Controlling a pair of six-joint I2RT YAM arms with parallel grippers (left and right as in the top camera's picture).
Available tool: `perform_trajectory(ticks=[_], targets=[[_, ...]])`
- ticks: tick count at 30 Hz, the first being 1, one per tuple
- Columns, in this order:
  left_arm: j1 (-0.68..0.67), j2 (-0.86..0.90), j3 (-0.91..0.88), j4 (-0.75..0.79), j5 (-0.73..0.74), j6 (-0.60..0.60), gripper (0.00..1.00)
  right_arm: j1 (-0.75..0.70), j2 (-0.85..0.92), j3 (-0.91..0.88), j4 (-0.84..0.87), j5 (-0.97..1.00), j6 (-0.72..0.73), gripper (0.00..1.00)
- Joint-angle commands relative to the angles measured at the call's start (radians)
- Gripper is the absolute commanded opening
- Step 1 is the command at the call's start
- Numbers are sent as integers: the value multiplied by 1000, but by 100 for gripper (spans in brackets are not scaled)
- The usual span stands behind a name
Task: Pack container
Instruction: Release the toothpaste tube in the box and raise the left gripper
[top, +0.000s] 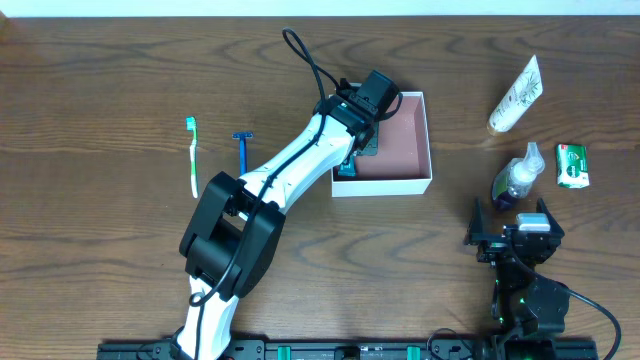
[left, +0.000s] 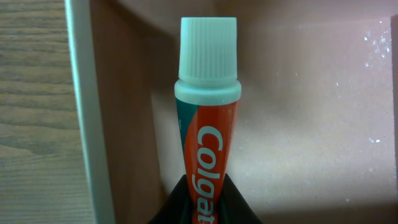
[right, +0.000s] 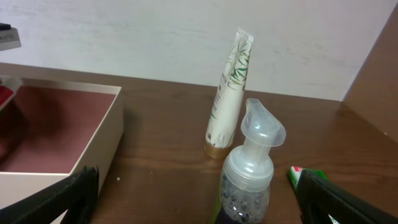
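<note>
Pinching a Colgate tube (left: 208, 124) in the left pincer (left: 202, 202), down inside the container (top: 408, 140) close to one wall; set on the bench (top: 100, 80) mid-way, toward the far edge; holding the right pincer (top: 512, 222) wide, empty, near a pump bottle (right: 249, 168).

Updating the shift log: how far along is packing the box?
Done: nothing yet; the container's visible pink floor is bare. In hand: the left claw holds a Colgate toothpaste tube inside the container, not yet released. Left: toothbrush and razor on its left, leaf-print tube, pump bottle and green packet on its right, near the open right claw.
</note>
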Motion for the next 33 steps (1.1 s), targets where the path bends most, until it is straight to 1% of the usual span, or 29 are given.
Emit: perform_trajectory(ticks=[1,12,21,22,23,26,27,29,30,33], targets=[[5,13,6,-2,-34,-16,17,7,-6,-2,-4,-4,-13,99],[5,13,6,-2,-34,-17,17,7,-6,-2,-4,-4,-13,99],[5,-7,30,51,-34,-10,17,7,-6,-2,-4,-3,-13,99],[5,-14,43,50,-33,4,22,7,-6,-2,-4,-4,-13,99],[5,-21,55,50,-29,20,25,7,-6,-2,-4,-4,-13,99],[5,-55,96,51,-30,49,31,7,-6,-2,-4,-4,-13,99],[6,-68,108,51,-30,49,35,7,-6,-2,-4,-4,-13,99],[10,-98,129,51,-30,50,37,7,-6,-2,-4,-3,-13,99],[13,-116,135,50,-31,63,37,7,-6,-2,-4,-4,-13,99],[34,-169,135,19,-35,134,45,7,-6,-2,-4,-3,-13,99]])
